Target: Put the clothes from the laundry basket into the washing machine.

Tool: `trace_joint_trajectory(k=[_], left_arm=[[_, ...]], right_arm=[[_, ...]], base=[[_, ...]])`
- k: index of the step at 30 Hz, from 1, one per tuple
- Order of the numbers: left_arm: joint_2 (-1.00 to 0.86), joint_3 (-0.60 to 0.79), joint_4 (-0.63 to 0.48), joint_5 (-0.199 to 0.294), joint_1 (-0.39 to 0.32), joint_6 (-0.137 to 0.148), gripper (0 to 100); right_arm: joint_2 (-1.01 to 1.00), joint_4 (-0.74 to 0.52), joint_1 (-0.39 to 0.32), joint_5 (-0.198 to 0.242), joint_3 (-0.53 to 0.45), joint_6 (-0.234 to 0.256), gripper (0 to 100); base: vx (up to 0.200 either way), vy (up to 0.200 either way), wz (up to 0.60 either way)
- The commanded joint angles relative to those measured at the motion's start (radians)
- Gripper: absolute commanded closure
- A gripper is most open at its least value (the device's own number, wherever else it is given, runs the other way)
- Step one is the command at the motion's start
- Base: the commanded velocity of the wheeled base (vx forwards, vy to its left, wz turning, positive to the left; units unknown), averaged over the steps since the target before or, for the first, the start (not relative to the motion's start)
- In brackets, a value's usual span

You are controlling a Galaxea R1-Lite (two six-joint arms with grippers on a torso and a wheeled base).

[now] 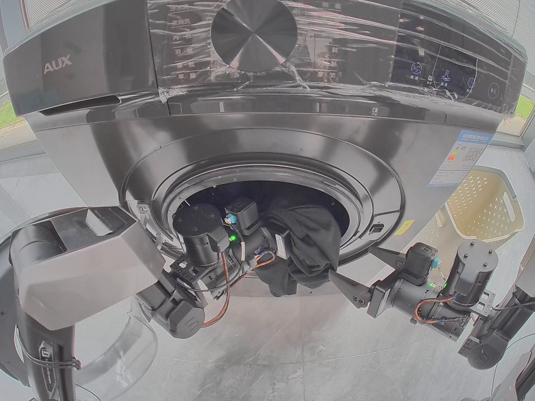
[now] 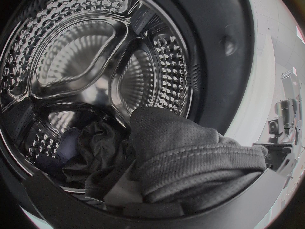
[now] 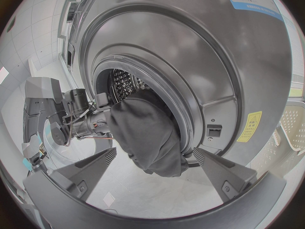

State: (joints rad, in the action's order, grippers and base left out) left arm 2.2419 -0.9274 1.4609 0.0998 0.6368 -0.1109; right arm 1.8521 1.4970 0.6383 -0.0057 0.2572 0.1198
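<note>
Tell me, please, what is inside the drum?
Crumpled dark clothes lie on the drum's floor. A black garment hangs half out over the rim, covering whatever lies beneath it.

Washer (image 1: pixel 278 135) glossy dark grey, its dial (image 1: pixel 254 32) brushed dark metal. Drum (image 2: pixel 95 48) bright silver, studded with rows of small dimples. Garment (image 1: pixel 312 235) black, a fine pinhole mesh with rows of tonal stitching. Clothes (image 2: pixel 92 150) in the drum black and dark navy. Basket (image 1: pixel 490 207) cream, pierced with small crosses. Sticker (image 3: pixel 250 126) yellow; label (image 1: pixel 461 160) white with a blue band; floor (image 1: pixel 312 341) pale grey, marbled
</note>
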Motion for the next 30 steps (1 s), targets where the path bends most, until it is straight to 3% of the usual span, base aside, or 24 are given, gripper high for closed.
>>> trace_joint_trajectory(k=[1,7,16,21,23,27,28,30], left_arm=[[0.12,-0.16,-0.045,-0.015,-0.037,-0.003,100],[0.168,-0.317,-0.111,-0.06,-0.085,-0.003,100],[0.248,-0.554,-0.249,-0.103,-0.095,-0.003,100],[0.306,-0.749,-0.333,-0.19,-0.14,-0.003,100],[0.314,-0.8,-0.346,-0.221,-0.154,-0.009,100],[0.306,-0.798,-0.353,-0.224,-0.167,-0.032,100],[0.304,-0.795,-0.353,-0.224,-0.167,-0.033,0],[0.301,-0.78,-0.352,-0.226,-0.164,-0.033,0]], right_arm=[[-0.001,0.0,0.0,-0.003,-0.001,0.006,0],[-0.001,0.002,-0.002,0.0,0.0,0.006,0],[0.004,0.0,0.0,-0.002,0.0,0.006,0],[0.004,0.0,0.0,-0.003,0.0,0.006,0],[0.006,0.002,0.0,-0.002,0.0,0.006,0],[0.002,0.002,0.0,-0.002,0.002,0.006,0],[0.002,0.0,0.0,-0.003,0.002,0.006,0],[0.004,0.002,0.0,-0.003,0.002,0.006,0]], base=[[0.0,0.0,0.0],[0.0,0.0,0.0],[0.0,0.0,0.0],[0.0,0.0,0.0],[0.0,0.0,0.0],[0.0,0.0,0.0],[0.0,0.0,0.0],[0.0,0.0,0.0]])
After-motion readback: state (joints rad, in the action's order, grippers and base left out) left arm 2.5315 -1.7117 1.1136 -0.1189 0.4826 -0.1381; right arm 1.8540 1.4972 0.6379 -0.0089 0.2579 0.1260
